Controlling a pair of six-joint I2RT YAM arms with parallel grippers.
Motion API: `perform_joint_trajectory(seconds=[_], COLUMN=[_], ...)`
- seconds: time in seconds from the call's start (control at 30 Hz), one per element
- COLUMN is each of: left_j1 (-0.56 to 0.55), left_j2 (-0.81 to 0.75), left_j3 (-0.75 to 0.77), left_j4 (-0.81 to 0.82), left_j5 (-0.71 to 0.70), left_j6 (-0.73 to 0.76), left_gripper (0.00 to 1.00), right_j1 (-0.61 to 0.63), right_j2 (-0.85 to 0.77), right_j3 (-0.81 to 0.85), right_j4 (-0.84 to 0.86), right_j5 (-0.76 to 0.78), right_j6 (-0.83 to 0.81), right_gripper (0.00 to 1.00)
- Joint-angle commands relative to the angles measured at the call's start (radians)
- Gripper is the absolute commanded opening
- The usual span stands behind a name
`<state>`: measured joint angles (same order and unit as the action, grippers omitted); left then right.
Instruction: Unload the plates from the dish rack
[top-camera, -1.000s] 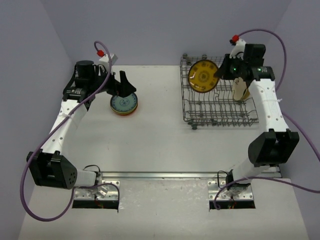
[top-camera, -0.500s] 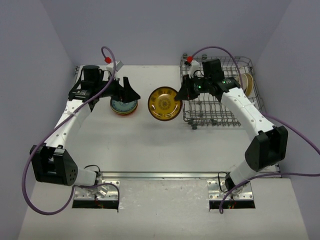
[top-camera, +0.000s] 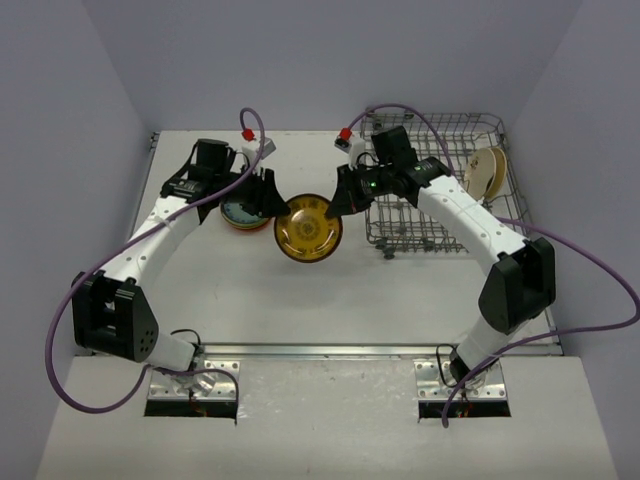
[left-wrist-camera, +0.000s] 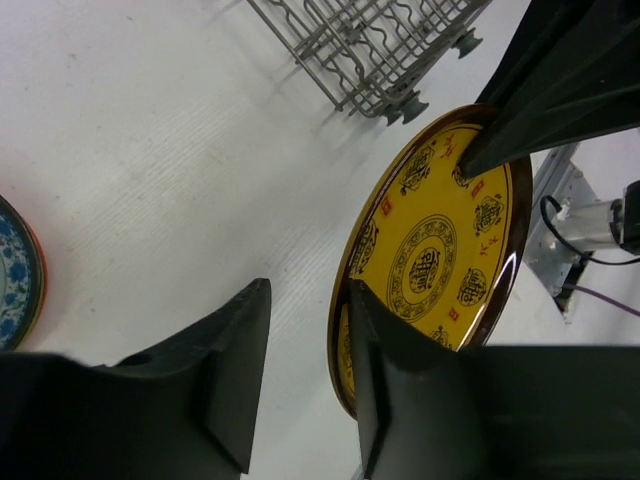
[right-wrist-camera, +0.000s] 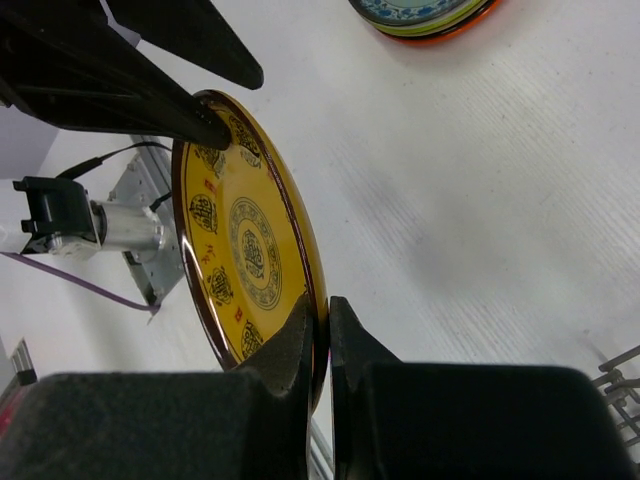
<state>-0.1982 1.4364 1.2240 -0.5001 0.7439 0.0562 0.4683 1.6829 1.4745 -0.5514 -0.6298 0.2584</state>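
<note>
Yellow plate (top-camera: 308, 228) now mid-air, tilted face-up

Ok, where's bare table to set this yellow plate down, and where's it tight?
Free: the broad near strip of table between the yellow plate and the arm bases. Crowded: between the plate stack and the dish rack, where the left gripper and right gripper meet at the plate.

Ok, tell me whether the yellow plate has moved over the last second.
Yes. The yellow plate went left, out of the dish rack, and now hangs near the plate stack.
</note>
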Motion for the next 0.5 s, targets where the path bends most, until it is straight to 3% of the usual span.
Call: perform_joint_trajectory(seconds=[0.0,0.13,0.17,0.2,0.23,0.3,0.33,0.47], left_j1=[-0.009,-0.01,-0.008,-0.005,-0.003,0.02,0.05,0.212], left_j2=[-0.007,-0.004,-0.002,0.001,0.004,0.013,0.02,0.083], left_j3=[0.004,-0.001,-0.001,-0.001,0.002,0.01,0.018,0.066], left_j4=[0.026,0.026,0.027,0.026,0.023,0.024,0.025,0.032], left_j5=[0.002,0.027,0.025,0.022,0.019,0.004,-0.003,-0.035], left_j6=[0.031,0.03,0.026,0.021,0.018,0.005,-0.01,-0.083], left_gripper=[0.23,0.01,0.0,0.0,0.0,0.0,0.0,0.0], right_j1=[0.006,0.006,0.006,0.005,0.003,-0.007,-0.02,-0.1], right_j2=[-0.014,-0.011,-0.011,-0.011,-0.012,-0.023,-0.029,-0.041], right_j3=[0.066,0.067,0.07,0.072,0.075,0.066,0.06,0.039], right_j4=[0.031,0.026,0.019,0.013,0.007,0.004,0.004,0.004], right_j5=[-0.028,-0.013,0.0,0.019,0.045,0.1,0.115,0.142], right_j6=[-0.008,-0.009,-0.008,-0.01,-0.013,-0.009,-0.003,0.031], right_gripper=[0.0,0.0,0.13,0.34,0.63,0.92,0.99,0.99])
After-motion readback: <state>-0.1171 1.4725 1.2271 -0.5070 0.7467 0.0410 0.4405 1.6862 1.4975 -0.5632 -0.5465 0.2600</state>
